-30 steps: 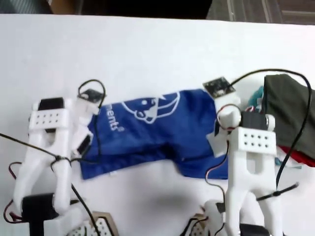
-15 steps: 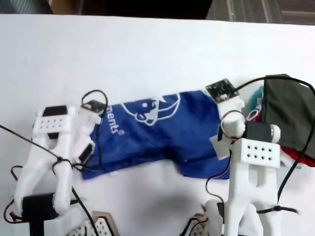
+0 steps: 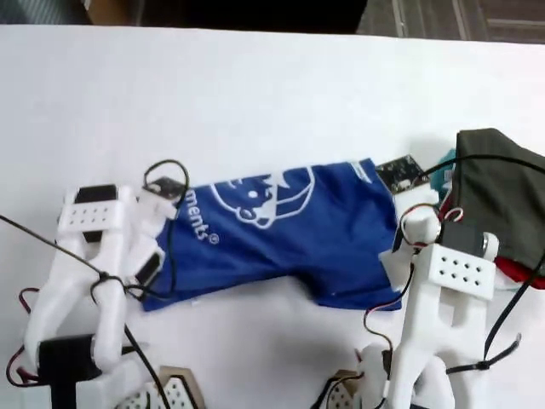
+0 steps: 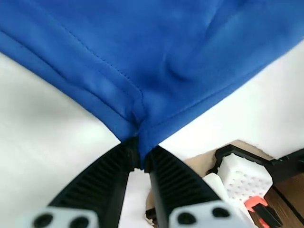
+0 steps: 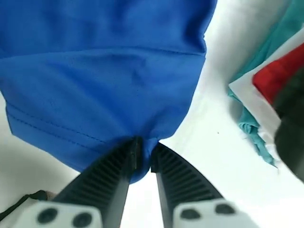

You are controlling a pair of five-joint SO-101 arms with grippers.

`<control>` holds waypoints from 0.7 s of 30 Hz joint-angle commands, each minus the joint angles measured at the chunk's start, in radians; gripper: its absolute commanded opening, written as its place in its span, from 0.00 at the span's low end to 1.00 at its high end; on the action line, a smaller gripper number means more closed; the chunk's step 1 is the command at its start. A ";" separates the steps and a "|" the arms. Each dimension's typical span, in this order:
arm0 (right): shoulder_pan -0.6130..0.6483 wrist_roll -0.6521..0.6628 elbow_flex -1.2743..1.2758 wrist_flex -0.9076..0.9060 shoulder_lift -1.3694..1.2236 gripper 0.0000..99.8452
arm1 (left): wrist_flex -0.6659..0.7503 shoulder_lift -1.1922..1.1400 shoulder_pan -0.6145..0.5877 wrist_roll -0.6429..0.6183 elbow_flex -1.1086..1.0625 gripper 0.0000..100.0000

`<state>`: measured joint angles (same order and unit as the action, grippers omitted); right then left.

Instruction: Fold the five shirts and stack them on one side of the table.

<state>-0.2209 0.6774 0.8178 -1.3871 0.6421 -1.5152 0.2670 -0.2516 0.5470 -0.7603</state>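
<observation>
While both of my claws are engaged, I consult the high view for layout. The blue shirt lies on the white tabletop, slightly toward 6 o'clock of centre. Its long axis runs from 8 o'clock to 3 o'clock, print side up. My left arm stands at its 8 o'clock end and my right arm at its 4 o'clock end. A pile topped by a dark shirt sits at the 3 o'clock edge, just beside the blue shirt.

Left wrist view: my left claw is all but closed, pinching a stitched corner of the blue shirt. The cloth puckers between the tips.

Right wrist view: my right claw is likewise nearly closed on the hemmed edge. A teal shirt and a red shirt of the pile lie near.

Procedure, as I judge it, for the fold in hand:
1. Hold both pinches firm.
2. Raise both ends by equal amounts.
3. Keep the edge taut between the claws.
4. Draw the edge toward 6 o'clock, laying it flat on the near side.
5. Keep the right claw off the pile at 3 o'clock, which could snag.
</observation>
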 commanded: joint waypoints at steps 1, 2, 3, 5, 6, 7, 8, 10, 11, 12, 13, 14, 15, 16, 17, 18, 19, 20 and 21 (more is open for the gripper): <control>0.022 0.008 0.009 0.022 0.030 0.02 | 0.008 0.029 0.009 0.009 -0.002 0.03; 0.030 0.008 0.012 0.022 0.030 0.02 | 0.008 0.029 0.009 0.009 -0.001 0.03; 0.039 0.008 0.012 0.022 0.030 0.02 | 0.008 0.029 0.009 0.011 -0.001 0.04; 0.058 0.008 0.012 0.016 0.031 0.05 | 0.006 0.029 0.009 0.038 -0.001 0.08; 0.065 0.008 0.012 0.015 0.033 0.08 | 0.005 0.029 0.008 0.051 0.001 0.11; 0.074 0.008 0.012 0.015 0.035 0.12 | 0.002 0.029 0.008 0.057 0.002 0.14; 0.082 0.008 0.012 0.015 0.038 0.16 | -0.002 0.032 0.006 0.057 0.005 0.17; 0.107 0.009 0.009 0.015 0.038 0.24 | -0.002 0.037 0.006 0.057 0.010 0.20; 0.124 0.009 0.006 0.016 0.039 0.28 | -0.003 0.037 0.005 0.055 0.025 0.21; 0.137 0.009 0.005 0.019 0.039 0.30 | -0.014 0.037 0.002 0.055 0.047 0.21; 0.150 0.002 -0.008 0.021 0.039 0.30 | -0.031 0.037 0.002 0.055 0.081 0.21; 0.156 0.000 -0.026 0.021 0.039 0.30 | -0.057 0.037 0.002 0.055 0.124 0.21; 0.156 0.000 -0.052 0.021 0.039 0.29 | -0.086 0.037 0.002 0.055 0.180 0.21; 0.151 -0.003 -0.087 0.021 0.039 0.29 | -0.115 0.037 0.000 0.054 0.245 0.21; 0.150 -0.017 -0.126 0.021 0.039 0.28 | -0.141 0.037 -0.002 0.052 0.314 0.21; 0.143 -0.044 -0.167 0.021 0.036 0.28 | -0.161 0.031 -0.011 0.038 0.386 0.21; 0.143 -0.075 -0.210 0.021 0.030 0.28 | -0.164 0.028 -0.020 0.020 0.450 0.21; 0.147 -0.107 -0.244 0.033 0.028 0.28 | -0.160 0.025 -0.026 0.006 0.503 0.21; 0.148 -0.140 -0.262 0.059 0.028 0.28 | -0.147 0.021 -0.025 -0.005 0.535 0.21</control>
<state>-0.0783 0.6068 0.6613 -1.3686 0.6421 -1.6487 0.2670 -0.2639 0.5685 -0.3936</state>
